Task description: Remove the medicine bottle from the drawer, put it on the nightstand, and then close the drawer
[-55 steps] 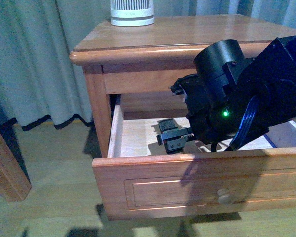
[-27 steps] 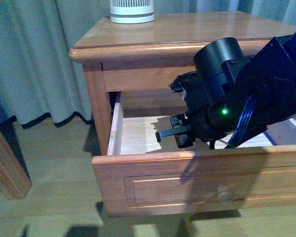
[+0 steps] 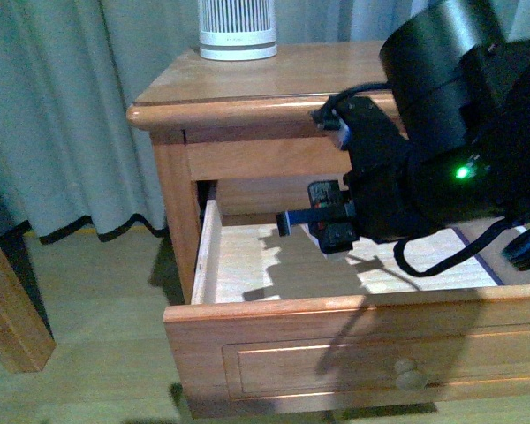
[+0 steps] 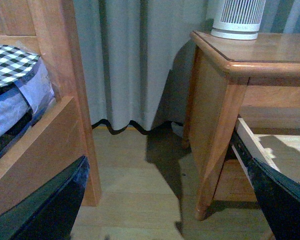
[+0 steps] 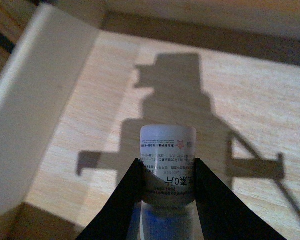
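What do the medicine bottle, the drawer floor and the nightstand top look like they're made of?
The medicine bottle looks like white plastic, smooth and matte, with a printed label. The drawer floor is pale bare wood with visible grain. The nightstand top is reddish-brown wood, probably glossy varnish, judging by its sheen.

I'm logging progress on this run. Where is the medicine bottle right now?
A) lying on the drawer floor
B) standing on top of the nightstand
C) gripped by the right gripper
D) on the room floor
C: the right wrist view shows the bottle pinched in the right gripper, over the wooden floor of the drawer.
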`<action>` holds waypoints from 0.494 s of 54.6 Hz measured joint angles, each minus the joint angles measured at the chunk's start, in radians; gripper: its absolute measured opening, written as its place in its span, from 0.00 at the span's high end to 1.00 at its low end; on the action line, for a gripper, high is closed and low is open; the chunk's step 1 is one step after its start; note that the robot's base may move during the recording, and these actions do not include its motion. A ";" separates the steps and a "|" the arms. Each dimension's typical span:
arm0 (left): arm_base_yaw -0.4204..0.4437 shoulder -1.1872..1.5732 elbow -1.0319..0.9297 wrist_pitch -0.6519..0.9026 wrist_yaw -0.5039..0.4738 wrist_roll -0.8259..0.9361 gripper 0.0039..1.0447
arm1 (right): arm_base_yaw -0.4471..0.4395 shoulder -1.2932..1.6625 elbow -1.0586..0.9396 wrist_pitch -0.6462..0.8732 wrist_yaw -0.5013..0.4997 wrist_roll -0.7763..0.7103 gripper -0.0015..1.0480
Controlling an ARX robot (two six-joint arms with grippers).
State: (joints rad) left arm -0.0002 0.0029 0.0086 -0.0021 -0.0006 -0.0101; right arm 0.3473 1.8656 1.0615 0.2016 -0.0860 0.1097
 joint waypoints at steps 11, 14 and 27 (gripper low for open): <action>0.000 0.000 0.000 0.000 0.000 0.000 0.06 | -0.016 -0.175 -0.019 -0.055 -0.051 0.004 0.75; 0.000 0.000 0.000 0.000 0.000 0.000 0.06 | -0.023 -0.220 -0.009 -0.063 -0.057 0.001 0.75; 0.000 0.000 0.000 0.000 0.000 0.000 0.06 | -0.078 -0.279 0.179 -0.074 -0.038 -0.055 0.75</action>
State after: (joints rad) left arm -0.0002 0.0025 0.0086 -0.0021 -0.0006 -0.0101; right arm 0.2695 1.5867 1.2404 0.1276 -0.1242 0.0551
